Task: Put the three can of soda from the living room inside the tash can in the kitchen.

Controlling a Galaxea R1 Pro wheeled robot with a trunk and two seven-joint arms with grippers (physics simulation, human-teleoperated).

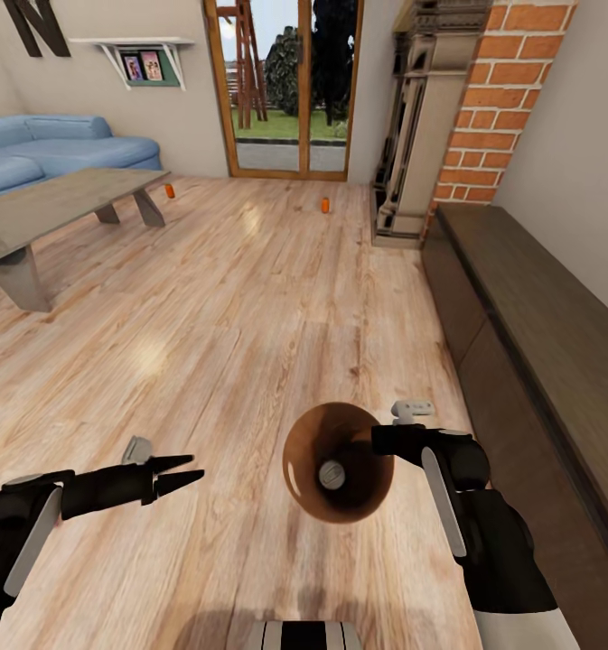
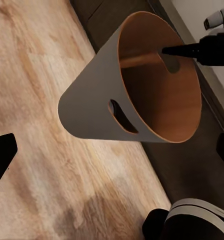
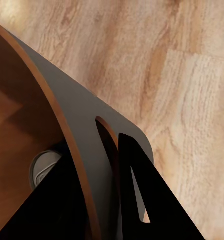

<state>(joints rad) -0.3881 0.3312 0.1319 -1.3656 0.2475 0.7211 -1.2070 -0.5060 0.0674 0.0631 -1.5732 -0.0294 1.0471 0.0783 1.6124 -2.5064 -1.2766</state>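
While we look across the warm wood floor (image 1: 249,298) of the living room, the one piece of writing we can make out is a large dark wall letter (image 1: 34,25) at the upper left of the frame, cut off by the edge and seemingly an N; beside it a white shelf (image 1: 136,50) carries two small pictures whose content is too small to read. We count three soda cans: two orange ones standing well apart on the floor in the upper half of the frame, the first can (image 1: 169,190) just beside the far end of the low grey-brown tabletop (image 1: 60,203), the second can (image 1: 325,205) near the glass doors (image 1: 285,86), and a third can (image 1: 332,474) lying in the bottom of the trash can (image 1: 304,474), where we see its silver-grey top. Our right tool (image 1: 387,441) is clenched on the rim of the trash can, one finger (image 3: 67,200) inside the brown wall and the other outside by the handle slot; the bin hangs tilted above the floor at the lower centre of the frame, mouth toward the head camera. Our left tool (image 1: 184,471) at the lower left is released and grasps nothing, its dark fingers spread. A blue sofa (image 1: 55,149) sits at the upper left, a red-brick fireplace (image 1: 502,99) at the upper right, and a long dark low cabinet (image 1: 538,334) runs down the right side.
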